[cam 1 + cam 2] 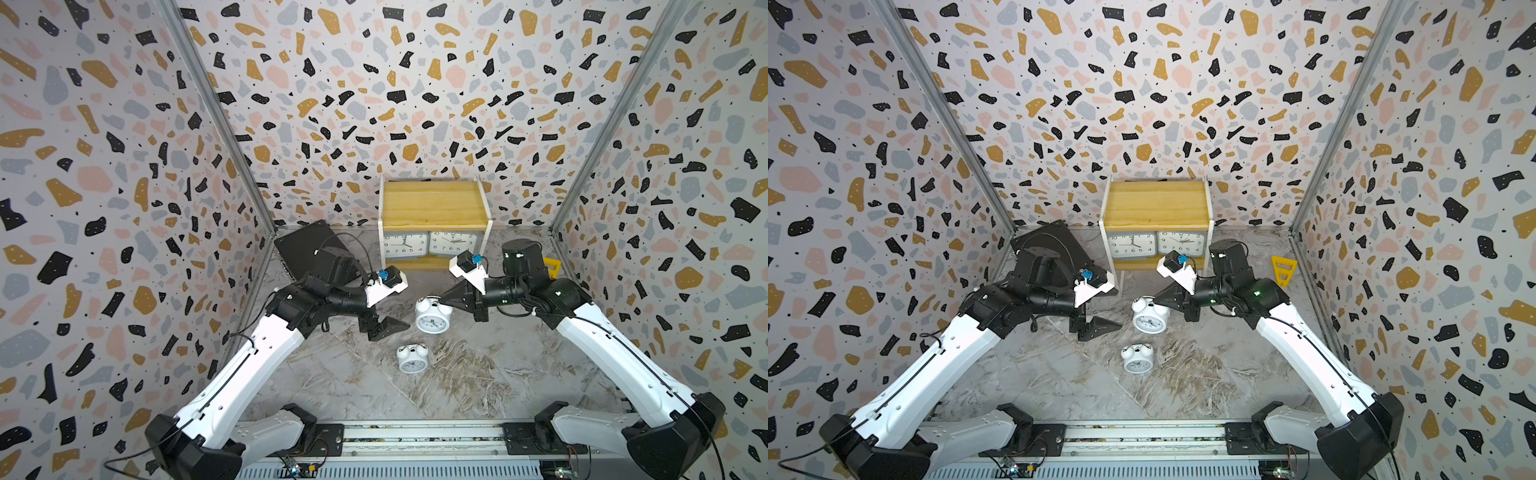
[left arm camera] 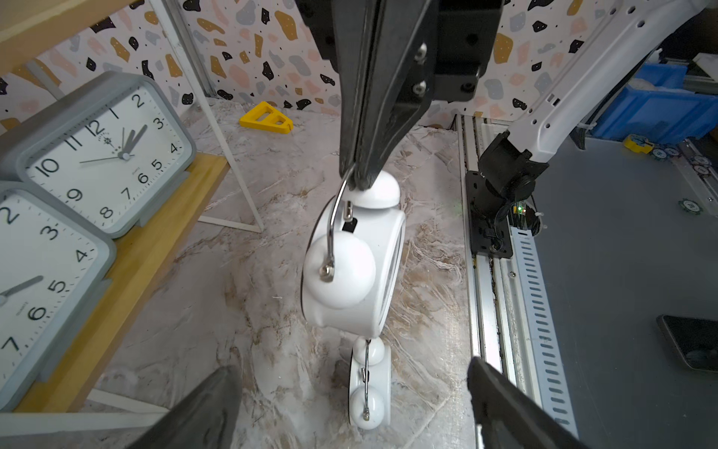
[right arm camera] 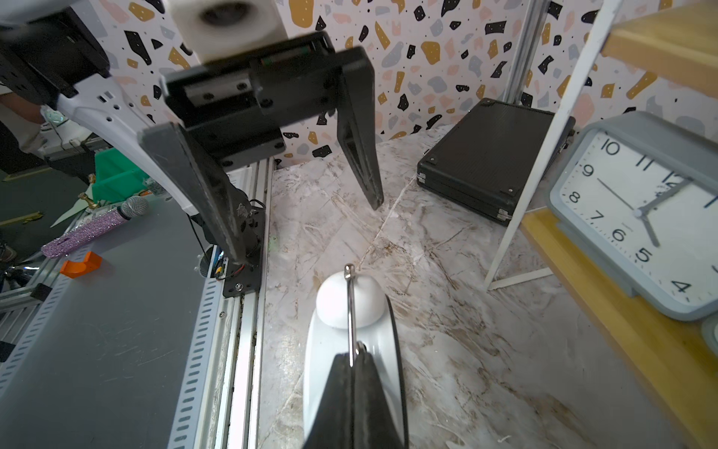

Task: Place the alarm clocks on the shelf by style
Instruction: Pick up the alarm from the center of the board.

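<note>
White twin-bell clock (image 1: 432,319) hung by wire handle (image 3: 351,311) from clenched right gripper (image 1: 441,299); left gripper (image 1: 388,328) stood released, just left.

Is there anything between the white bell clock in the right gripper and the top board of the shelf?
Nothing visible does. The right gripper is shut on the handle of the bell clock, in front of the shelf. Its top board is bare; both grey clocks stand on the lower board. The open left gripper is aside.

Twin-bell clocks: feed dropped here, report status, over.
Right pincer shut on far twin-bell clock, by handle. Left pincer open, empty. Near twin-bell clock on table. Grey clocks on shelf, lower board; top unblocked.
</note>
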Available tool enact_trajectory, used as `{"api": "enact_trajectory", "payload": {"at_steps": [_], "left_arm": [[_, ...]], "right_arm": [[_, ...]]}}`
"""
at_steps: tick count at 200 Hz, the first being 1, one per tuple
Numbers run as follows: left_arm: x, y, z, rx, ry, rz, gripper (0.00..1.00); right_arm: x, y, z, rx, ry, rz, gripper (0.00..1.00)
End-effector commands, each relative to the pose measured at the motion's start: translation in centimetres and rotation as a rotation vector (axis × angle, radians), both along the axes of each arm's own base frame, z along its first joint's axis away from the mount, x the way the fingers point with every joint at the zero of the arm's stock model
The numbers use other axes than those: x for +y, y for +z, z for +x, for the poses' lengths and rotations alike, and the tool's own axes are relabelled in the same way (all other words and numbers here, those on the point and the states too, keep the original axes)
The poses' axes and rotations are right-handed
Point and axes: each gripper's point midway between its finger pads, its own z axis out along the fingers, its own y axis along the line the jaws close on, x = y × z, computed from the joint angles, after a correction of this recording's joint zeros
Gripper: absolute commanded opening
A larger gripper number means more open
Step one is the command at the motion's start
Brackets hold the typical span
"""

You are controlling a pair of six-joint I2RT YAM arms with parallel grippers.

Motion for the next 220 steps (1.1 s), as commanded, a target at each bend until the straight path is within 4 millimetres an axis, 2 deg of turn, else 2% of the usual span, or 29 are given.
{"api": "enact_trajectory", "payload": {"at_steps": [1,37,83,148,204,220], "left_arm": [[-0.6,1.1,0.0,-0.031,-0.03,-0.084,0.96],[-1.3,1.1,-0.3,-0.005,-0.076,-0.138,0.97],[-2.1,1.2,-1.0,0.049,-0.149,-0.173,0.97],[-2.7,0.0,-0.7,0.083,-0.144,-0.158,0.97],[-3.2,-0.3,-0.2,0.106,-0.149,-0.154,0.9],[-3.4,-0.2,-0.2,0.115,-0.158,-0.157,0.83]], "right_arm": [[-0.1,4.1,-1.9,-0.043,0.074,0.1,0.0],[0.0,4.8,-2.5,-0.031,0.11,0.126,0.0],[0.2,5.1,-2.3,-0.03,0.108,0.14,0.0],[0.6,5.3,-1.7,-0.023,0.109,0.159,0.0],[0.7,5.3,-1.7,-0.017,0.111,0.162,0.0],[0.7,5.2,-1.7,-0.015,0.111,0.16,0.0]]}}
